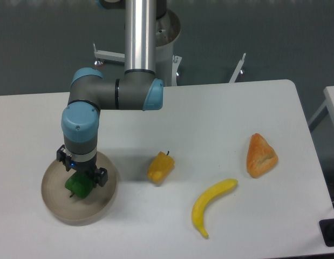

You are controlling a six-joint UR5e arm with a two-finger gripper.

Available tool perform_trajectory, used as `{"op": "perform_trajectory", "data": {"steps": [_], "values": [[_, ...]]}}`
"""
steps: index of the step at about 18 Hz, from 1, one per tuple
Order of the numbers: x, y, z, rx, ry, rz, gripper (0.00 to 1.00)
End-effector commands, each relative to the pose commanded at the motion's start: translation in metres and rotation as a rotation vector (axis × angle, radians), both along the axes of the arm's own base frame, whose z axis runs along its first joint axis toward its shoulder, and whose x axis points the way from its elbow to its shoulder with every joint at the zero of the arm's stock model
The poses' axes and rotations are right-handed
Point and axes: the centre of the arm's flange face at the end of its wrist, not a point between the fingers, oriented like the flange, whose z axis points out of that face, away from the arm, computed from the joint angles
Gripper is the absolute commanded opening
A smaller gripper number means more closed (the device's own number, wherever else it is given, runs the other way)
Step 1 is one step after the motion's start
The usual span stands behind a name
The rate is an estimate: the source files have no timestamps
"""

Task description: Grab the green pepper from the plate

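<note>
The green pepper (79,185) lies in the round beige plate (54,200) at the table's front left. My gripper (80,174) hangs straight down over the pepper and covers most of its top; only the lower green part shows beneath the gripper body. The fingers show below the wrist and gripper housing, and they are open above the pepper.
A yellow-orange pepper (160,167) lies right of the plate. A banana (211,204) lies at the front middle and an orange pastry-like piece (260,155) sits to the right. The arm's base column (141,32) stands at the back.
</note>
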Motion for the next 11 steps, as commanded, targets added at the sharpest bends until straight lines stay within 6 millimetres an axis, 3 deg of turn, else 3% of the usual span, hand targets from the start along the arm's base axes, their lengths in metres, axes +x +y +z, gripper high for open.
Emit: {"op": "perform_trajectory", "data": {"steps": [5,6,9,11], "values": [[0.0008,0.0011,-0.0051,-0.004,-0.001,-0.004,1.00],[0.0009,0.0013,-0.0061,-0.005,-0.002,-0.008,0.96],[0.0009,0.0019,-0.0065,-0.003,-0.003,-0.014,0.64],[0.0016,0.0035,-0.0047,0.002,-0.002,-0.018,0.55]]}}
